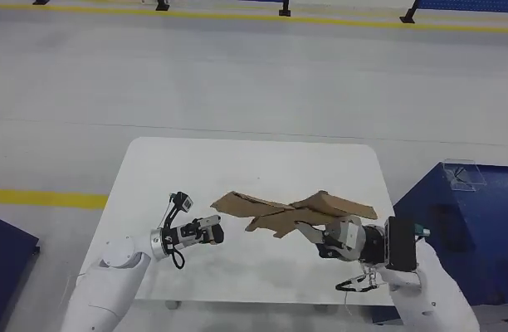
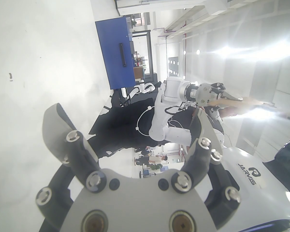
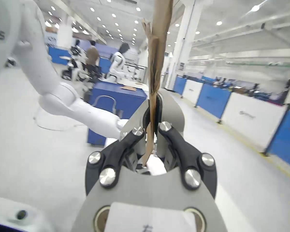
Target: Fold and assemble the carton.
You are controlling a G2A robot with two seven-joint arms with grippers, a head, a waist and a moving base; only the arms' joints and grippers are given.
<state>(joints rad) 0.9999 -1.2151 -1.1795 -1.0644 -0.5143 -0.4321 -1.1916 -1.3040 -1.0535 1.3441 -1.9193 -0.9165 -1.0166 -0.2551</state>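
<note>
Right gripper (image 3: pixel 152 112) clamped on flat carton (image 3: pixel 157 49) edge, left gripper (image 2: pixel 128 119) spread apart (empty); cardboard looks light and floppy, so grab near creases.

A white table (image 1: pixel 237 166) is flanked closely by a blue cabinet (image 1: pixel 478 241), on which a clear box (image 1: pixel 463 174) is set, while a yellow floor stripe (image 1: pixel 46 198) is seen running away from the table's opposite side.

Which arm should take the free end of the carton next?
Left: the left gripper is open and empty near the carton's free end; the right gripper is shut on the carton.
</note>
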